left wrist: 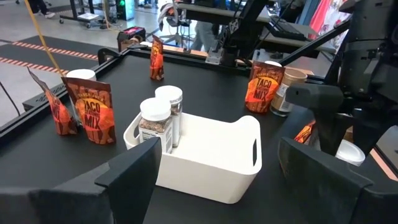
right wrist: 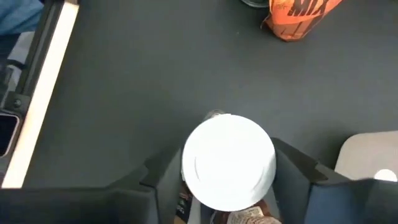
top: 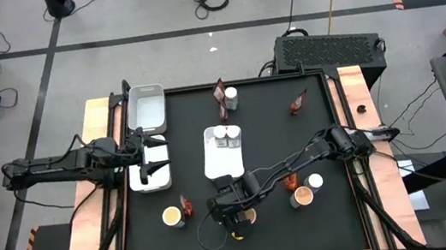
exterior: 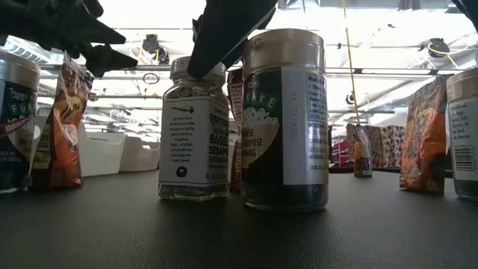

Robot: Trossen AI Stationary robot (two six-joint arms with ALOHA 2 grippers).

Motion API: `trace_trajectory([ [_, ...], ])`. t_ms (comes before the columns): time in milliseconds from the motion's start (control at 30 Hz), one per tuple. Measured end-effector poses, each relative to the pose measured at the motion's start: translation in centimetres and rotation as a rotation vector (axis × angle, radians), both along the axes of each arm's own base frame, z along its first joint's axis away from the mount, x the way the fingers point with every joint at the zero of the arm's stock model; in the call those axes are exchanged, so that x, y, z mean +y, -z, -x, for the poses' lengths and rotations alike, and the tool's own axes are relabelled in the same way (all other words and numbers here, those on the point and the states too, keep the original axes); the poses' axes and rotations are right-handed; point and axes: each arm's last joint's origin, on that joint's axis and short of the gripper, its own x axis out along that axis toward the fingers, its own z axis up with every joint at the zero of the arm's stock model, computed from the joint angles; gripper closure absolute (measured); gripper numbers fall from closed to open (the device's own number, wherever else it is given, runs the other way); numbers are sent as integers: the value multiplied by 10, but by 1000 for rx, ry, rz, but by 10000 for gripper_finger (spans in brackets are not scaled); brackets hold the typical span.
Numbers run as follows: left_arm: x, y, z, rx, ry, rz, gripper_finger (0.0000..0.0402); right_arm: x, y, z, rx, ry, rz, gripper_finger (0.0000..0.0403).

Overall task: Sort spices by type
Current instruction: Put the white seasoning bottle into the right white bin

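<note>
My right gripper is low at the table's near middle, shut around a white-capped jar that stands on the black mat. A gold-topped tub stands right beside the jar. The middle white tray holds two white-capped jars. More tubs, jars and reddish packets stand scattered on the mat. My left gripper is open and hovers over the left tray, touching nothing. My right gripper holds the jar by its white cap, one finger on each side, coming from above and pointing down. The jar stands upright with its base on the mat.
A third white tray sits at the far left. A packet and a jar stand at the far middle, and a lone packet at the far right. A tub, a jar and a packet cluster near the right arm. Wooden rails edge the mat.
</note>
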Motion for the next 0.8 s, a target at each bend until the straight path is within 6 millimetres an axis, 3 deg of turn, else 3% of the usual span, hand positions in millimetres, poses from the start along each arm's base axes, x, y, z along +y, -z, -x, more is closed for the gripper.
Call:
trace_trajectory([
  [233, 0, 0, 0, 0, 0, 1, 75, -2, -18, -5, -47, 3, -18, 271],
  [433, 0, 0, 0, -1, -1, 6, 75, -12, -67, -8, -131, 17, -23, 259],
  [567, 0, 0, 0, -1, -1, 6, 75, -30, -100, -3, -166, 54, 73, 260],
  [800, -1, 0, 0, 1, 16, 11, 75, -79, -112, 4, -120, 114, 152, 259],
])
